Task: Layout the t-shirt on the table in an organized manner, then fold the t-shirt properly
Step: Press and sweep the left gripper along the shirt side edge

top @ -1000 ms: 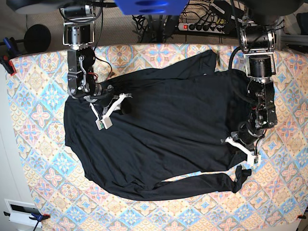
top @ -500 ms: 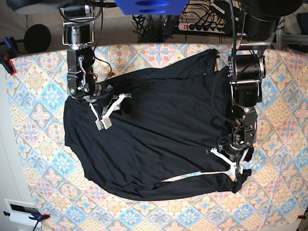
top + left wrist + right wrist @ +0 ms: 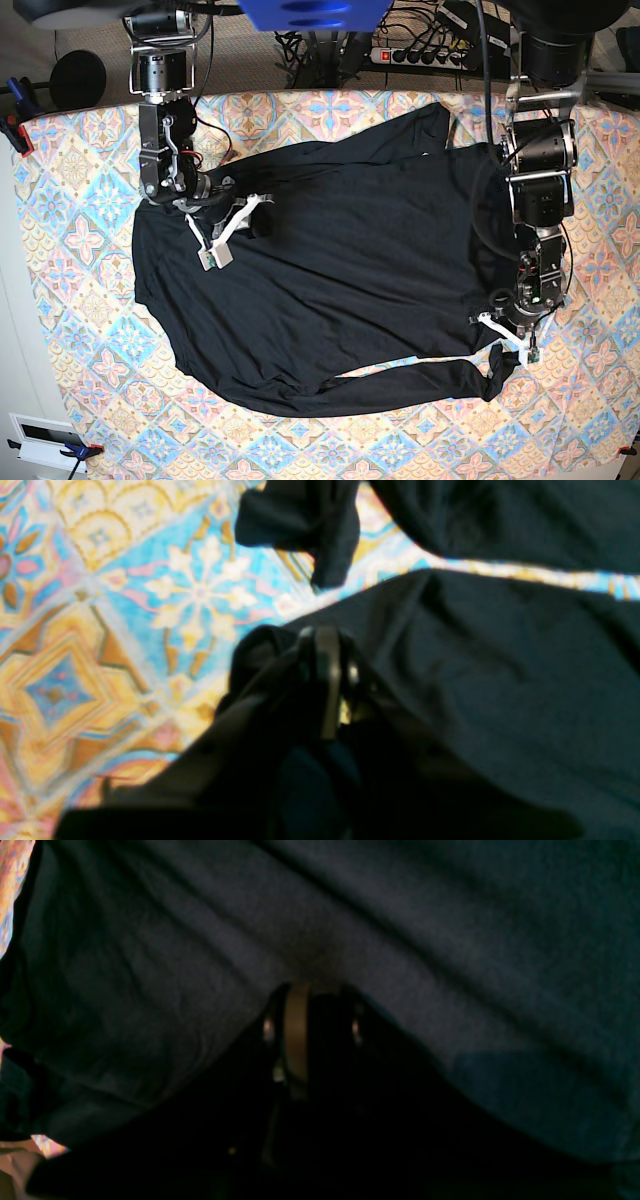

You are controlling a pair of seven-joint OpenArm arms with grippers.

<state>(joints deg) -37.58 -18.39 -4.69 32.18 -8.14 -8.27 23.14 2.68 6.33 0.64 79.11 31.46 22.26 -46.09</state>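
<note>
Pastel diamond-tiled tablecloth [image 3: 80, 230] carries thin black long-sleeved shirt [image 3: 340, 270] – spread, unfolded. Left gripper [image 3: 510, 338] has shifted outward, pressing shirt's edge near cuff. Right gripper [image 3: 222, 232] unmoved – hovers over shoulder fabric. You're mid-layout.

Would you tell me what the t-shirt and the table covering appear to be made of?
The t-shirt looks like thin, soft knit fabric, black with a faint sheen; it drapes in shallow wrinkles. The table covering seems to be printed cloth, matte, with pastel diamond tiles and floral motifs.
</note>
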